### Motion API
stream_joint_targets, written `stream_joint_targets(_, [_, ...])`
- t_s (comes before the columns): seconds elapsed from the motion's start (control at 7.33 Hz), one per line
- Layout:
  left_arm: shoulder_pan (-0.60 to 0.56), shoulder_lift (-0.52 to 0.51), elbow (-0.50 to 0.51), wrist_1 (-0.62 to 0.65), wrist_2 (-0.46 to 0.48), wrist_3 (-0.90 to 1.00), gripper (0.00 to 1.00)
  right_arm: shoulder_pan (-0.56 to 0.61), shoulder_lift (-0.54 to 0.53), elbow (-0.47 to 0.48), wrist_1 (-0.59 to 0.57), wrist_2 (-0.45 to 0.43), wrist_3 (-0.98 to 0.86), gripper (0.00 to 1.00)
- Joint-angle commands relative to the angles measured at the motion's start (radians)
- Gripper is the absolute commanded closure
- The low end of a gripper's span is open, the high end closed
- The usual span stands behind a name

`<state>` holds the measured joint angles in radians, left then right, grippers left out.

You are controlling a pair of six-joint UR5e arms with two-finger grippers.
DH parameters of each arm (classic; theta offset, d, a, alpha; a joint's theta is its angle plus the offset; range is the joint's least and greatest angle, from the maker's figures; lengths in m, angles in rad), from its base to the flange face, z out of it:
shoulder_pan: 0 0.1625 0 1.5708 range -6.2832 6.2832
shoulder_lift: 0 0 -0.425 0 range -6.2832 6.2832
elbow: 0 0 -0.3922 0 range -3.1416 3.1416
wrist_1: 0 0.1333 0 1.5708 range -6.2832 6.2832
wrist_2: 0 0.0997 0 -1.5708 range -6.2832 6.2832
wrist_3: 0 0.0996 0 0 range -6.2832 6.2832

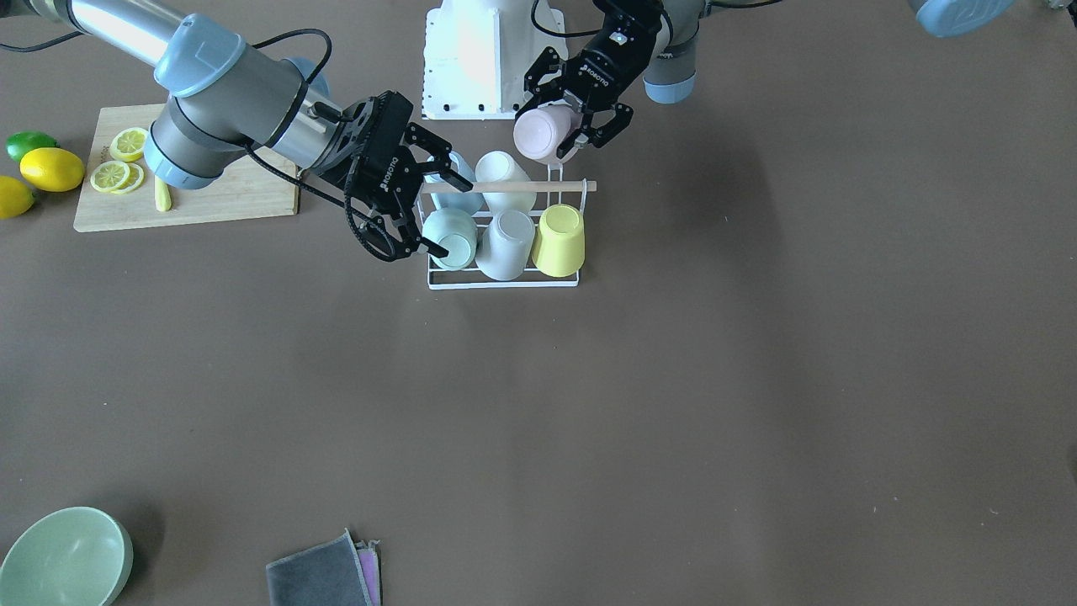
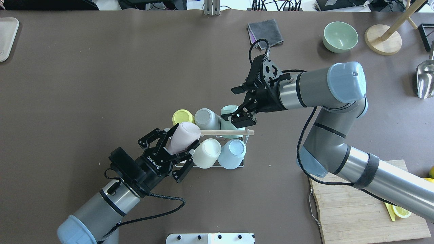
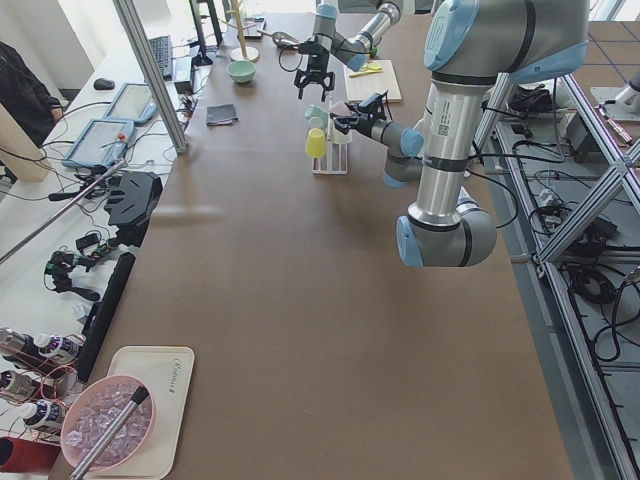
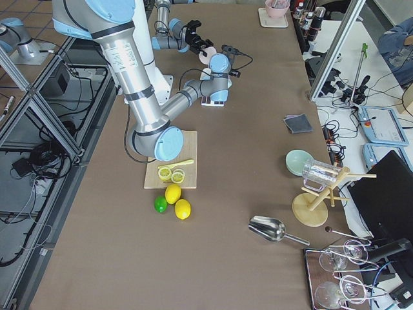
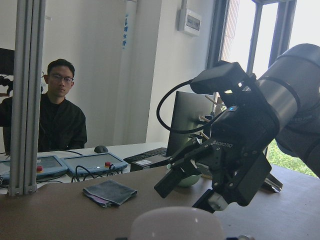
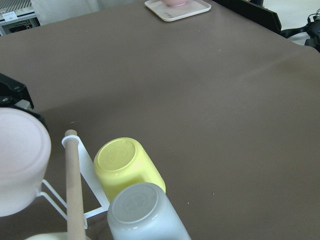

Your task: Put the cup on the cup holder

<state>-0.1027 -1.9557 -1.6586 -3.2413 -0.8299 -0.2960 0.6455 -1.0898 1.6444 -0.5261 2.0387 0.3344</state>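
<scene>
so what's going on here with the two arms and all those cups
The left gripper is shut on a pink cup, holding it tilted at one end of the cup holder, next to what looks like a free spot in the row nearest the robot. Five other cups sit on the rack. The right gripper is open and holds nothing, poised by the mint cup at the other end.

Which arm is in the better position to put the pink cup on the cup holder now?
Left. The left end effector grips the pink cup beside the vacant corner of the cup holder. The right end effector is open and holds nothing.
</scene>
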Motion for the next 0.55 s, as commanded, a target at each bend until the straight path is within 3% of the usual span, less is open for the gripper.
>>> stream_joint_targets(0.0, [0.0, 0.0, 0.016, 0.0, 0.0, 0.0, 1.0, -0.001, -0.001, 0.0, 0.002, 0.0, -0.005, 0.0])
stream_joint_targets(0.41, [0.001, 0.0, 0.028, 0.0, -0.002, 0.0, 1.0, 0.0, -0.001, 0.002, 0.0, -0.014, 0.0, 0.0])
